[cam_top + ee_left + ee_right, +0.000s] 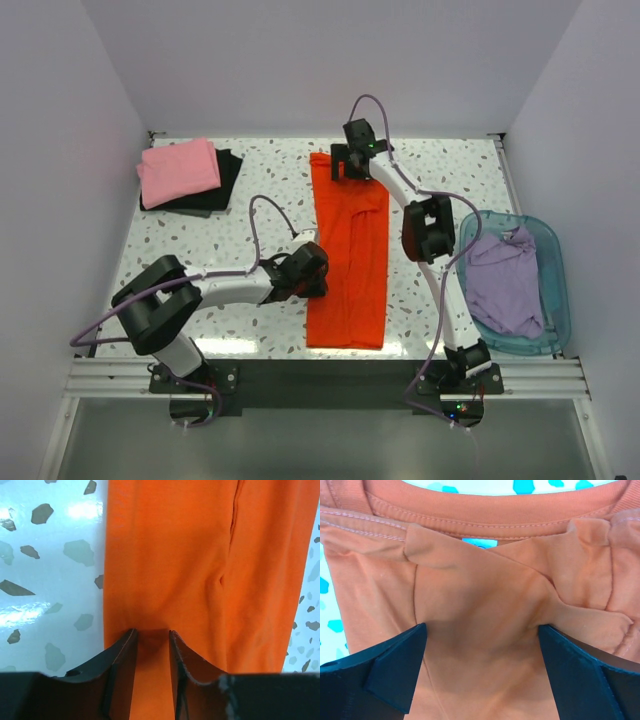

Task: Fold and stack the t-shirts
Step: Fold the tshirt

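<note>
Your orange-red shirt (348, 262) lies mid-tabletop (250, 180), long axis near-to-far, collar far. Pink shirt (178, 170) on black shirt (222, 185) far left; lavender shirt (505, 280) in basket (556, 270) right. Left hand (152, 636) narrowly apart at its left edge; right hand (481, 645) wide apart over collar.

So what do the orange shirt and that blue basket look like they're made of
Orange-red t-shirt: soft matte knit cloth, likely cotton jersey; it creases, and the collar shows ribbing and stitching.
Blue basket: glossy translucent plastic, apparently rigid; the lavender shirt shows through its wall.

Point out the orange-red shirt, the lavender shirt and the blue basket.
orange-red shirt (350, 270), top external view, middle of the folded strip.
lavender shirt (505, 285), top external view, its bunched middle.
blue basket (555, 275), top external view, right rim.
</note>
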You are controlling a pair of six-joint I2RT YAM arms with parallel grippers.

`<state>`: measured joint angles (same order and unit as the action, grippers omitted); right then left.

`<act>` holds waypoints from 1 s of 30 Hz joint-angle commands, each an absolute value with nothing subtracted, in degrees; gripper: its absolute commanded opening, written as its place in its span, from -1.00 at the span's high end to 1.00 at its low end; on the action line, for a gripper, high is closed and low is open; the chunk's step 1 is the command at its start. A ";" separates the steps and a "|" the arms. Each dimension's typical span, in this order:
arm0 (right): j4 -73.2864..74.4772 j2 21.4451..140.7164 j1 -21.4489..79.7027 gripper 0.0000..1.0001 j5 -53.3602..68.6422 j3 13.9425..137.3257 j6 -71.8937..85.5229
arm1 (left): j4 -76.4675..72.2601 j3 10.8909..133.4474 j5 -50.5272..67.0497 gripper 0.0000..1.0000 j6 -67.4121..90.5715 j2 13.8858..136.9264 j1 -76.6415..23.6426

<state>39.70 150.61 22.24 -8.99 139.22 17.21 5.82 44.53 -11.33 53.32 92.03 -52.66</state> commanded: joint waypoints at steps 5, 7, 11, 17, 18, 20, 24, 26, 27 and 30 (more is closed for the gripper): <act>39.81 140.39 21.36 -0.98 -8.52 137.37 14.41 | 10.54 47.89 -8.87 0.03 48.61 88.60 -53.09; 41.73 137.21 21.36 -0.97 -9.75 136.76 15.20 | 13.08 49.39 -11.33 0.01 48.17 85.79 -52.30; 44.38 126.67 21.36 -0.97 -11.25 128.10 18.89 | 14.68 54.12 -12.57 0.08 46.24 83.58 -42.41; 39.91 104.53 23.02 -0.90 -13.18 97.73 25.92 | 9.07 67.20 -14.86 0.03 35.20 93.41 -33.15; 39.38 99.63 24.07 -0.79 -13.27 93.73 26.88 | 7.57 69.59 -12.50 0.04 33.42 98.39 -32.53; 36.66 94.33 25.04 -0.71 -13.53 82.30 28.73 | 7.82 77.05 -11.95 0.08 28.95 103.68 -31.64; 33.67 84.04 29.86 -0.58 -12.92 67.96 32.68 | 6.85 86.12 -11.16 0.03 21.99 115.54 -31.46; 33.92 80.43 32.24 -0.57 -13.27 62.51 33.83 | 9.74 92.44 -13.69 0.02 20.31 119.34 -31.38; 34.53 79.55 34.34 -0.55 -13.53 61.10 34.97 | 13.06 94.64 -14.49 0.02 19.78 123.10 -31.38; 34.19 76.38 38.39 -0.53 -13.88 55.91 37.69 | 13.89 98.96 -15.91 0.00 17.50 127.35 -31.20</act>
<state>36.45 81.38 35.09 -12.47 57.98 32.75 11.57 94.56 -13.28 23.11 125.10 -31.51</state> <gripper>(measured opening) 0.767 0.492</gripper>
